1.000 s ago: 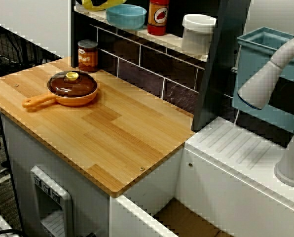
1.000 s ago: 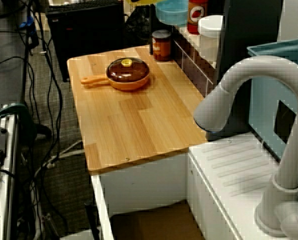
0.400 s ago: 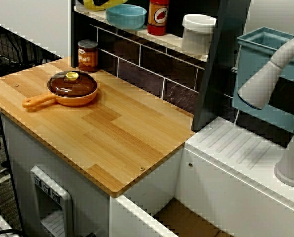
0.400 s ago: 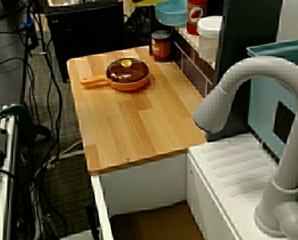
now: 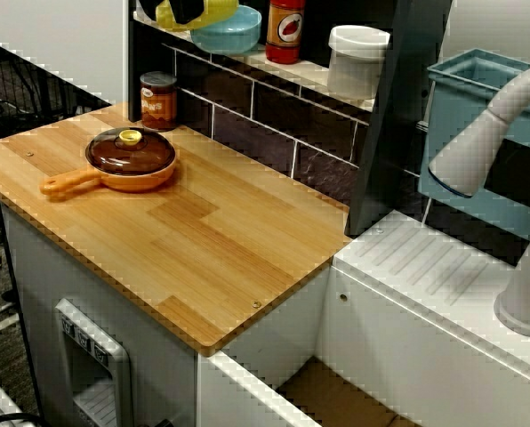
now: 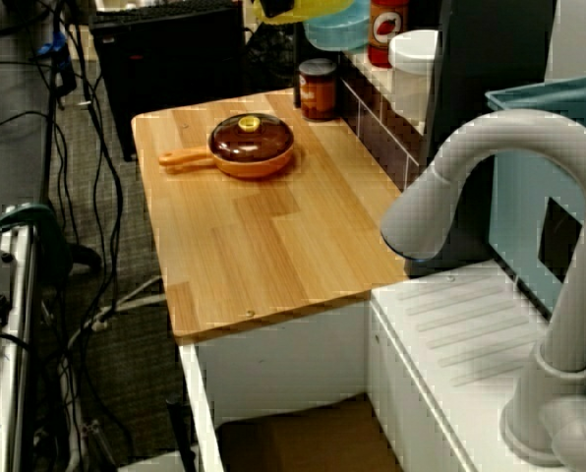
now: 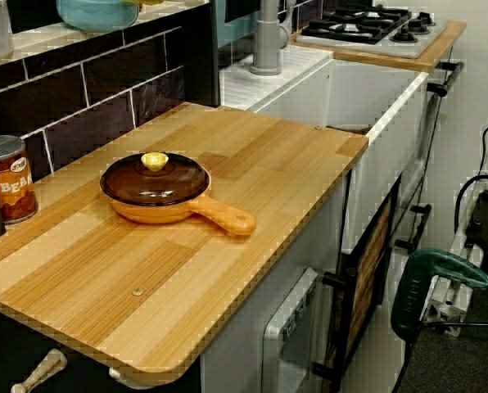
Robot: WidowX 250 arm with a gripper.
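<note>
At the top edge of the front view a yellow thing (image 5: 219,11) with a dark part (image 5: 187,9) in it hangs over the rim of the blue bowl (image 5: 236,34) on the shelf. That dark part may be my gripper; too little of it shows to tell how its fingers stand. In the view from the sink side the yellow thing (image 6: 298,8) covers the top of the bowl (image 6: 337,31). An orange pan with a brown lid (image 5: 130,160) sits on the wooden counter (image 5: 212,240), and a bean can (image 5: 158,100) stands behind it.
A red bottle (image 5: 285,31) and a white container (image 5: 357,60) share the shelf. The grey faucet (image 5: 487,133) arches over the white drainboard (image 5: 425,267), with a teal rack (image 5: 478,98) behind. The low side view shows the pan (image 7: 155,187), can (image 7: 6,178) and a stove (image 7: 367,24).
The yellow thing at the top edge has come down and to the right, and now covers part of the blue bowl. Pan, can and faucet have not moved.
</note>
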